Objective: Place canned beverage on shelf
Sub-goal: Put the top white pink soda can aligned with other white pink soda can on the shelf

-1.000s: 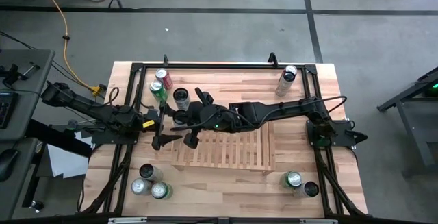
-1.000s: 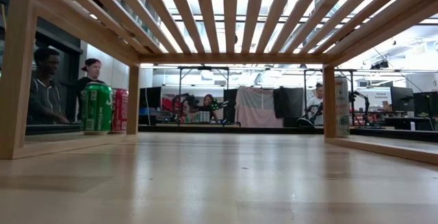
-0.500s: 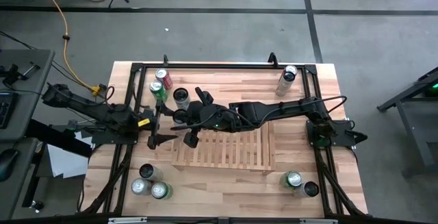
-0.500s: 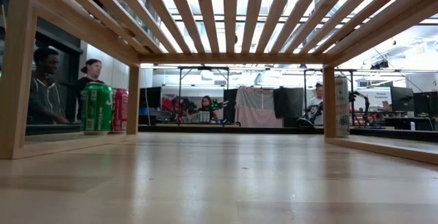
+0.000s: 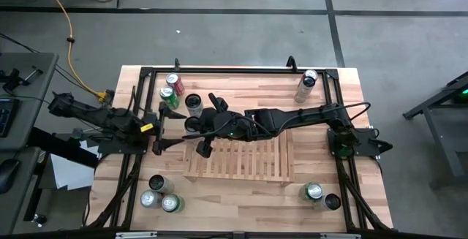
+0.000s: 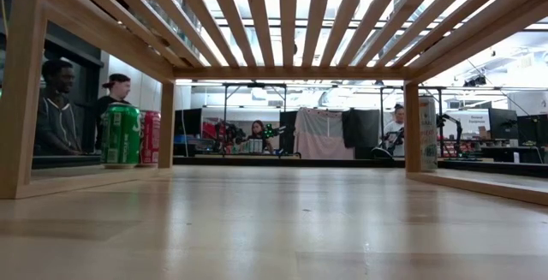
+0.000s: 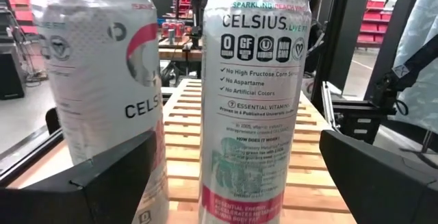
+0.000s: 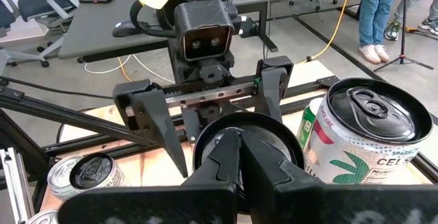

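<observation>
A white Celsius can [image 7: 253,101] stands upright at the far left corner of the slatted light-wood shelf [image 5: 248,162]. In the high view it is partly hidden under my right gripper [image 5: 192,127]. My right gripper [image 8: 239,142] is shut right above the can's dark lid [image 8: 274,138]. My left gripper [image 5: 164,129] is open at the shelf's left, facing the can. In the left wrist view its fingers [image 7: 102,183] stand wide on either side of the can, short of it. The shelf's slats [image 6: 282,23] show from below in the low view. My right gripper has its shut fingertips [image 8: 229,148] at the middle of the can's lid [image 8: 212,138], slanting down from the table's right. The fingers hide the spot, so I cannot tell whether they press on the lid or pinch its tab. The can stays upright on the shelf.
A second white Celsius can [image 5: 194,104], a green can [image 5: 168,95] and a red can [image 5: 174,82] stand just beyond the shelf's far left corner. A tall can [image 5: 307,85] is at the far right. Can clusters stand near left [image 5: 159,194] and near right [image 5: 322,195]. People sit beyond the table [image 6: 56,109].
My left gripper has drawn back toward the table's left edge, away from the can, and has stayed open. The can and my right gripper have kept still.
</observation>
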{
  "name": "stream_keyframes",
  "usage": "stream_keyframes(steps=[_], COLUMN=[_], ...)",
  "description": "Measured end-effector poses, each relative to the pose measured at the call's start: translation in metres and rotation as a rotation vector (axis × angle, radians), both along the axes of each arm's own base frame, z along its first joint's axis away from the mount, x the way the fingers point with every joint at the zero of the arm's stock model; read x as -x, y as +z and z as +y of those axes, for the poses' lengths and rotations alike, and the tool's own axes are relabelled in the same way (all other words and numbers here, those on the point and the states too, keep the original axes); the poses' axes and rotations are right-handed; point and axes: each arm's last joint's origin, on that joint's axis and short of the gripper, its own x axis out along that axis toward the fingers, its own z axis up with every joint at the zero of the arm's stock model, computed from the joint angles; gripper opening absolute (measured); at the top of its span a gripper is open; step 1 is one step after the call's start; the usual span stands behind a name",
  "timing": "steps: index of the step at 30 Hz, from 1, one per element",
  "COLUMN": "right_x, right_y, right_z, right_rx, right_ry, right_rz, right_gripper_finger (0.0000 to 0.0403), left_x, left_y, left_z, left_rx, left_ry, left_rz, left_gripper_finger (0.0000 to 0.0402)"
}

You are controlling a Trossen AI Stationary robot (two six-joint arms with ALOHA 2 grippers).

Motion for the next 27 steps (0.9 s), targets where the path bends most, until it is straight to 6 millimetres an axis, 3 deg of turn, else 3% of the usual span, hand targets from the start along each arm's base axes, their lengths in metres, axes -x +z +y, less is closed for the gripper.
stream_keyframes(steps=[5,13,20,27], right_x=[0.0,0.0,0.0,-0.003], right_y=[0.0,0.0,0.0,0.002], right_z=[0.0,0.0,0.0,-0.002], right_rx=[0.0,0.0,-0.002,-0.007], right_ry=[0.0,0.001,0.001,-0.003], right_rz=[0.0,0.0,-0.008,-0.036], right_gripper_finger=[0.0,0.0,0.0,0.0], left_x=[0.009,0.025,0.034,0.036], left_y=[0.005,0.04,0.067,0.077], left_z=[0.003,0.01,0.013,0.013], left_rx=[-0.04,-0.08,0.128,0.246], left_ry=[0.007,0.053,0.046,0.032], left_rz=[0.006,-0.028,-0.146,-0.241], left_gripper_finger=[0.0399,0.0399,0.0399,0.0399])
